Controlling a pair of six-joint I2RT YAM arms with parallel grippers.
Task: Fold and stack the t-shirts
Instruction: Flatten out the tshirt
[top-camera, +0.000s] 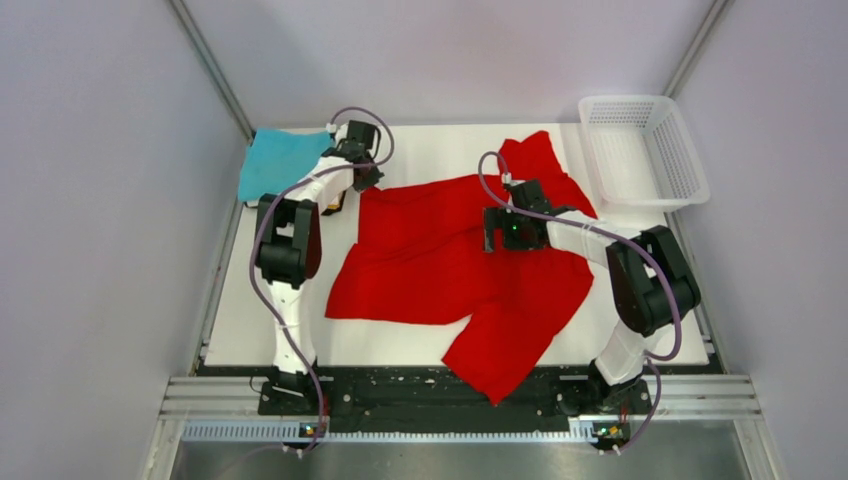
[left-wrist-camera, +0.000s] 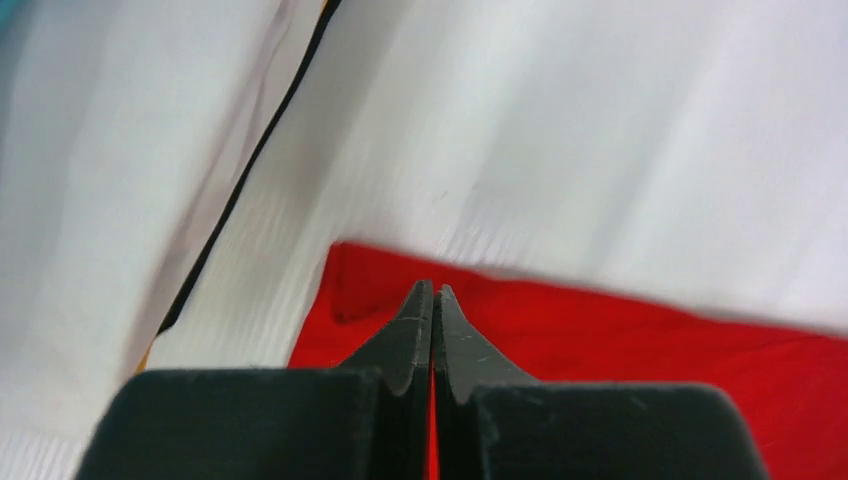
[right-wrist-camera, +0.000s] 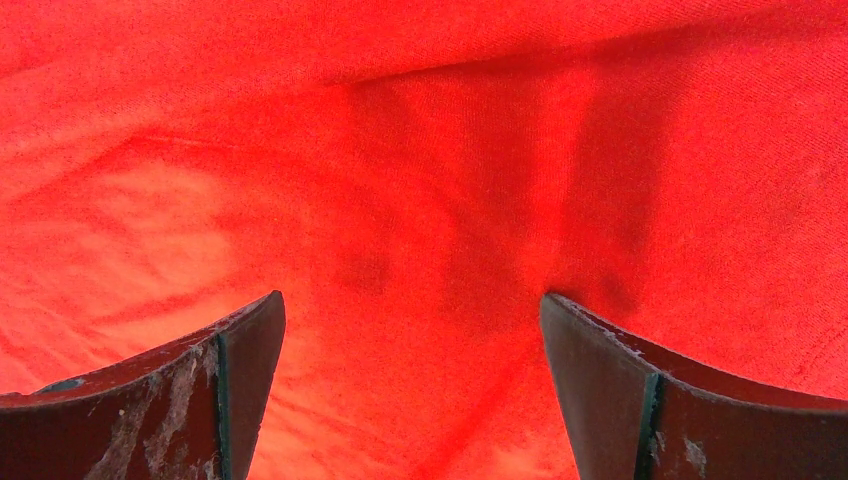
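- red t-shirt (top-camera: 440, 260) lies open and rumpled across the middle of the table (top-camera: 250, 320), not folded yet; one part runs toward the upper right, another hangs over the bottom edge near centre
- teal t-shirt (top-camera: 275, 160) sits folded at the upper left of the table, top of a pile as far as the top view shows; a sliver of dark and orange (top-camera: 333, 207) shows at its lower right edge, too small to say which shirts
- white mesh basket (top-camera: 690, 185) is at the upper right, looks to hold nothing
- left gripper (top-camera: 365, 178) is at the upper left corner of the red t-shirt, just beside the teal pile
- left wrist view: the jaws are pressed together, tips over the red hem; cannot tell if any cloth is pinched between them
- right gripper (top-camera: 492, 230) is over the centre of the red t-shirt, jaws spread wide, holding nothing
- right wrist view: only red fabric fills the frame between the two fingers (right-wrist-camera: 230, 360); cannot tell if the tips touch it
- progress guess: earlier shirts look done and stacked at upper left, the red one is at the start of its fold
- left to do, my read: flatten the red t-shirt, fold sleeves and body, then put it on the teal pile
- risk: the part hanging off the bottom edge may drag when the corner is pulled
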